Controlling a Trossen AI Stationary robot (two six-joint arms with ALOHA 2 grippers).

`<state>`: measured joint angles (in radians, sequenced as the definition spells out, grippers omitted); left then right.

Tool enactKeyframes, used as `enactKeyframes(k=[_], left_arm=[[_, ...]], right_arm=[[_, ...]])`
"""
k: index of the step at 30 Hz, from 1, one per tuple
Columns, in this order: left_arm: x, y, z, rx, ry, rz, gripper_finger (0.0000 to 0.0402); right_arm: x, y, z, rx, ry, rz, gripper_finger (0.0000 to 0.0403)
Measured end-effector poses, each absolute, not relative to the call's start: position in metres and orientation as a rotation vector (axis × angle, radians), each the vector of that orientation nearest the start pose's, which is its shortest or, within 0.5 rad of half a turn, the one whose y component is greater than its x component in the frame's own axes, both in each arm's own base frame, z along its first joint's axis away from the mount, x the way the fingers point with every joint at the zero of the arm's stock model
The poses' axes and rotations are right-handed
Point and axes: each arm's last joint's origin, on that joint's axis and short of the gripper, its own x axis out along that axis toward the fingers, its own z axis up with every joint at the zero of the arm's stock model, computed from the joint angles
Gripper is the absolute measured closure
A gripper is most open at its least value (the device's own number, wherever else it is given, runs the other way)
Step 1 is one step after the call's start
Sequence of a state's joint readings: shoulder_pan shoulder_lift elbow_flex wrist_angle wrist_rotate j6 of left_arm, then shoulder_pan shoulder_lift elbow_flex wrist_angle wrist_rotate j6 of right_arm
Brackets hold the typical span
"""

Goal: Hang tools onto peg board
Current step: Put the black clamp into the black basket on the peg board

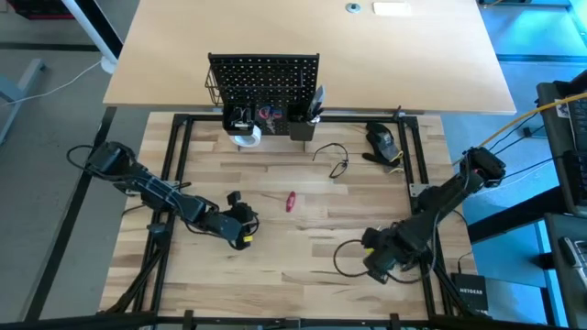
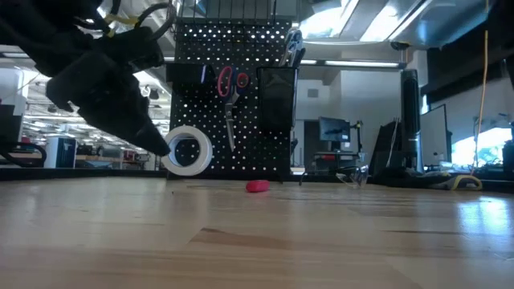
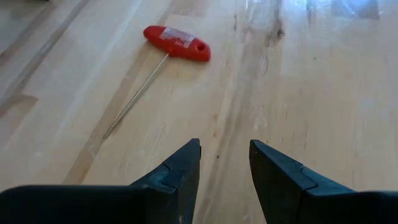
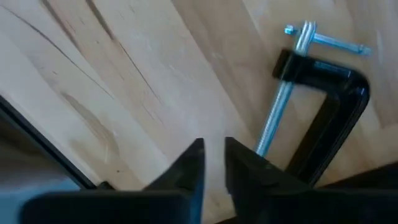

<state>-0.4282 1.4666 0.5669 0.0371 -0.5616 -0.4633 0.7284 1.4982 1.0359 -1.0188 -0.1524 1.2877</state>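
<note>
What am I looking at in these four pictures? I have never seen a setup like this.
This is a two-armed robot at a wooden table. One picture looks straight down, one looks level across the table, and two are taken from cameras on the wrists.

At the back stands a black peg board; red-handled scissors already hang on it, and a white tape roll stands at its foot.

The left gripper is open and empty, pointing toward a red-handled T-shaped key lying on the table. The right gripper has a narrow gap between its fingers and holds nothing; a black C-clamp lies just beside it.
</note>
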Motion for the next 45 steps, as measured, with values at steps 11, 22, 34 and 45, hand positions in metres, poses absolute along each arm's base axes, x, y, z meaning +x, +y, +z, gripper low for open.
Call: enactKeyframes(k=[11,22,34,45], left_arm=[[0.242,-0.081,0.143,-0.037,0.706,0.27,0.0273],[0.242,-0.081,0.143,-0.048,0.705,0.273,0.0273],[0.242,-0.081,0.143,-0.057,0.705,0.275,0.0273],[0.242,-0.081,0.143,-0.056,0.704,0.275,0.0273]], right_arm=[[0.16,0.182,0.182,0.556,1.604,-0.401,0.0234],[0.146,0.165,0.143,0.514,1.573,-0.447,0.0233],[0.144,0.161,0.131,0.534,1.508,-0.423,0.033],[0.148,0.164,0.136,0.456,1.502,-0.353,0.0358]])
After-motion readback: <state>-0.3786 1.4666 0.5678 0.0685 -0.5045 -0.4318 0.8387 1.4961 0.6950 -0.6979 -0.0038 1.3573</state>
